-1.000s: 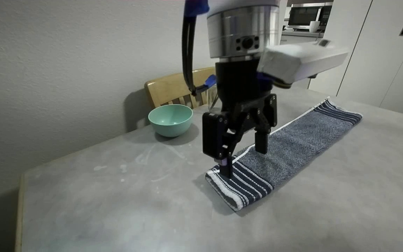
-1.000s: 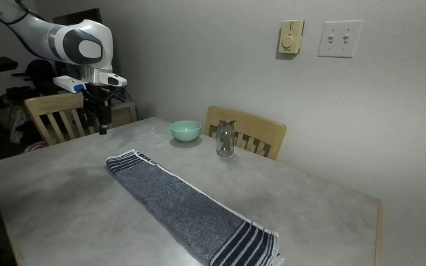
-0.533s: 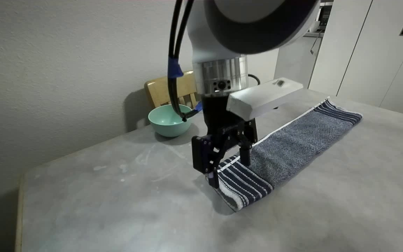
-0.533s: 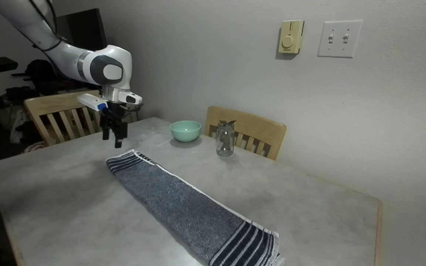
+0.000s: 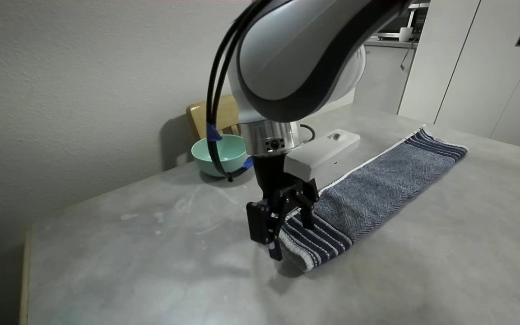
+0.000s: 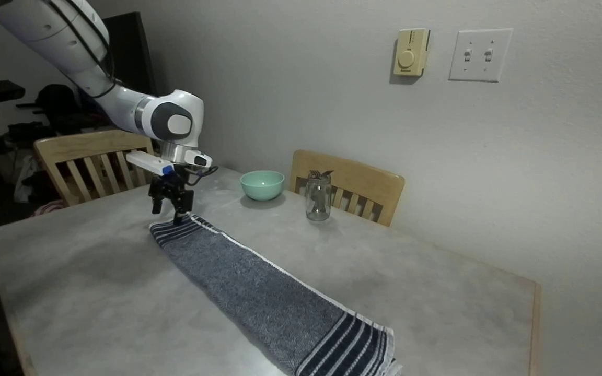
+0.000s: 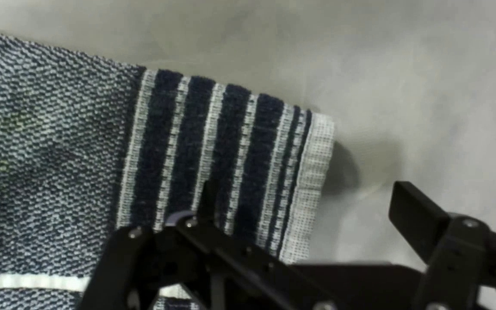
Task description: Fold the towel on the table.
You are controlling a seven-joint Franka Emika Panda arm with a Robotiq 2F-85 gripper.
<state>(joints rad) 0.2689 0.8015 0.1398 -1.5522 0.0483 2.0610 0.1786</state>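
Observation:
The towel (image 5: 368, 189) lies as a long, narrow strip on the grey table (image 5: 151, 271). It has white-striped dark bands at its ends and also shows in an exterior view (image 6: 264, 287) and the wrist view (image 7: 50, 150). My gripper (image 5: 291, 238) is open and empty, pointing down at one striped end, low over the table; it also shows in an exterior view (image 6: 168, 214). In the wrist view the gripper (image 7: 306, 189) has one finger over the stripes and the other beyond the white hem, over bare table. Whether the fingertips touch anything I cannot tell.
A teal bowl (image 6: 262, 186) stands near the wall, close to the arm's cables in an exterior view (image 5: 201, 158). A glass jar with cutlery (image 6: 318, 198) stands beside it. Wooden chairs (image 6: 353, 177) stand at the table's edges.
My gripper has come down and across to the towel's striped end, its fingers now at either side of the hem. It has stayed open. The towel has not visibly moved.

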